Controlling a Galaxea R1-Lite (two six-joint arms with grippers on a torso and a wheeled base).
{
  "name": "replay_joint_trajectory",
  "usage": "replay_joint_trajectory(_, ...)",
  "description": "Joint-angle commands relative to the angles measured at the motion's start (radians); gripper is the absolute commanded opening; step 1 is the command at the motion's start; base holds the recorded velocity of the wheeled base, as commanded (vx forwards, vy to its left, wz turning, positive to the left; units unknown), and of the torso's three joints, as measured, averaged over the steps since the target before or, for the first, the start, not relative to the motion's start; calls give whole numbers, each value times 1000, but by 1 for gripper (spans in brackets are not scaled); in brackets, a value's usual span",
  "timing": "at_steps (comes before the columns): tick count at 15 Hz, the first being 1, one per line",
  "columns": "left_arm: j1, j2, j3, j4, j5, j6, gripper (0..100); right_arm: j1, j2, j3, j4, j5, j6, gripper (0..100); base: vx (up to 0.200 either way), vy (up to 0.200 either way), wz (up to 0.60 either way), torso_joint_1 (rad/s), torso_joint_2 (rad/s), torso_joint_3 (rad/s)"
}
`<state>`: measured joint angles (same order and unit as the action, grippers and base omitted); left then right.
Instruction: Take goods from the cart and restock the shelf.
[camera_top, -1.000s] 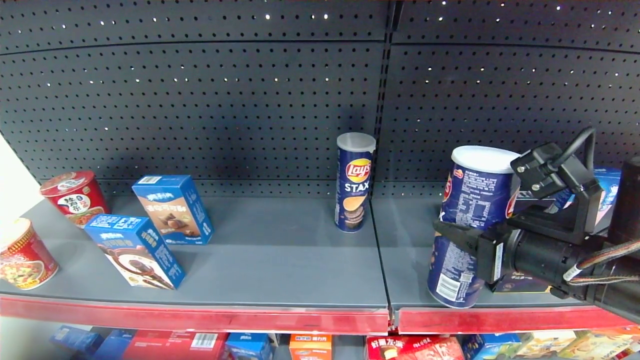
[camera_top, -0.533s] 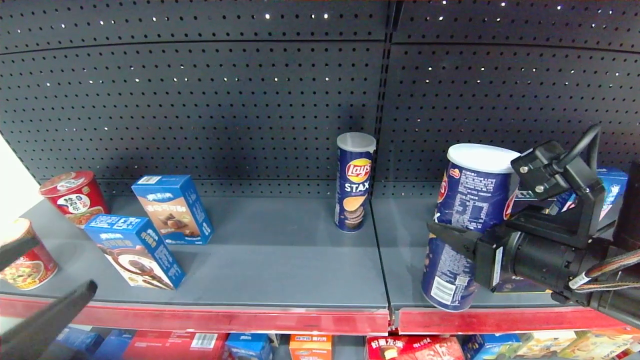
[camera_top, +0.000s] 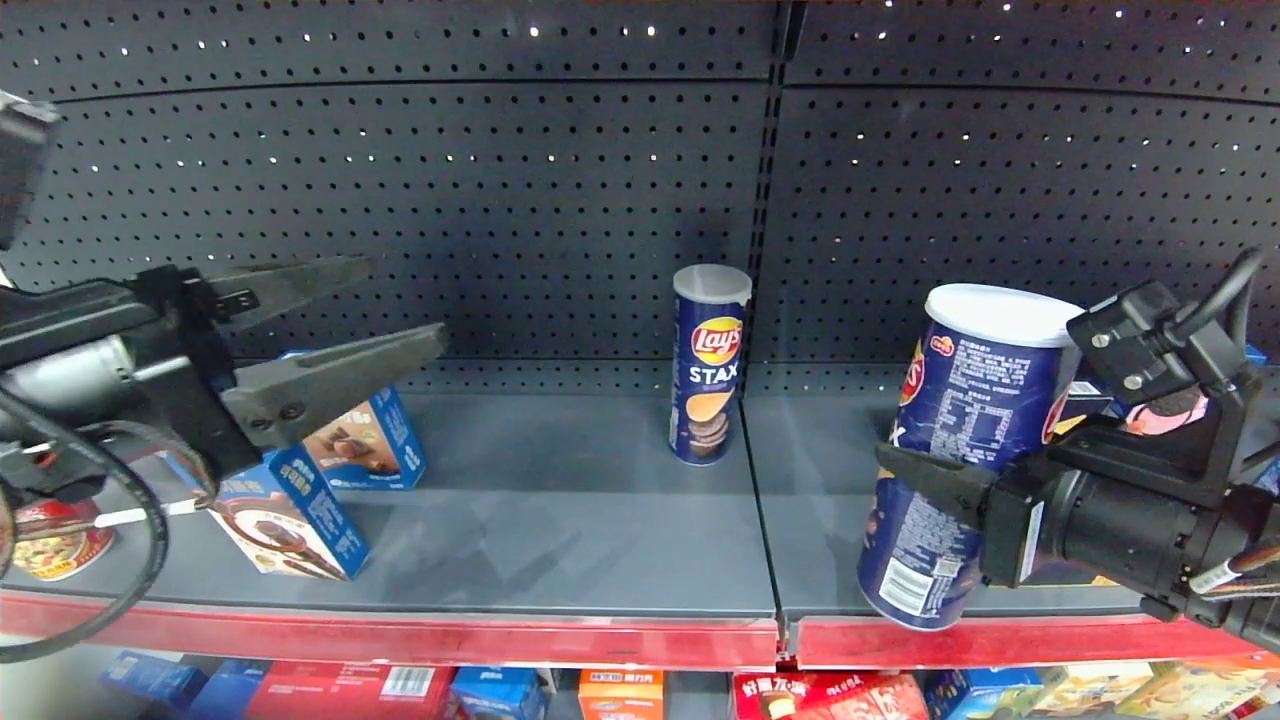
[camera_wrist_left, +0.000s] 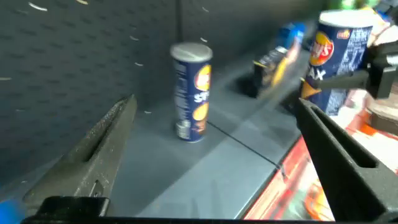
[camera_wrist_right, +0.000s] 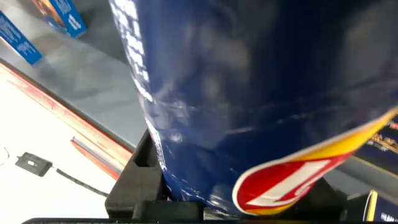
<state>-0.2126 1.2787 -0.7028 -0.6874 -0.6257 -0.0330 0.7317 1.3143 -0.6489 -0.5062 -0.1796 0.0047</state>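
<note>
Nearest, at the front lip of the shelf (camera_top: 560, 520) and just right of the seam between its two boards, the right gripper (camera_top: 950, 470) has its fingers pinched on the sides of a blue chip can (camera_top: 975, 400), gripping it around the middle. The can is tilted, its white lid leaning to the right and its base over the red edge strip (camera_top: 400, 635). Whether the base touches the board cannot be told. On the left, the left gripper (camera_top: 400, 300) hangs above the shelf with its fingers spread wide and nothing between them, over two blue snack boxes (camera_top: 300, 520). A red noodle cup (camera_top: 50, 540) shows partly behind that arm at the far left. Farther in, near the middle seam, a second chip can (camera_top: 710, 365) stands upright, close to the pegboard back wall (camera_top: 500, 200) and well apart from the held one. The step in hand looks like the placing: the can has reached the shelf but is not yet set down. The next move probably calls for carrying it farther from the edge, bringing it upright, lowering it until the base sits flat, and only then parting the fingers; released at this tilt so near the lip, it could tip off the front.
</note>
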Motion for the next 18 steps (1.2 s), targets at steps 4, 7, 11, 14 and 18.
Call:
replay_joint_trajectory(4, -62, 200, -3, -46, -54, -2, 100, 0, -10, 14, -3, 3, 0, 0, 0, 0, 0, 0, 0, 0)
replay_joint_trajectory(7, -74, 314, -23, -185, -81, -33, 100, 0, -9, 14, -3, 5, 0, 0, 0, 0, 0, 0, 0, 0)
replay_joint_trajectory(11, -90, 459, -78, -274, -75, -65, 100, -2, -9, 11, -3, 5, 0, 0, 0, 0, 0, 0, 0, 0)
replay_joint_trajectory(14, -93, 538, -156, -270, -78, -68, 100, 0, -4, 8, -3, 6, 0, 0, 0, 0, 0, 0, 0, 0)
replay_joint_trajectory(18, -85, 643, -254, -267, -71, -67, 100, 0, 2, 9, -2, 8, 1, 0, 0, 0, 0, 0, 0, 0)
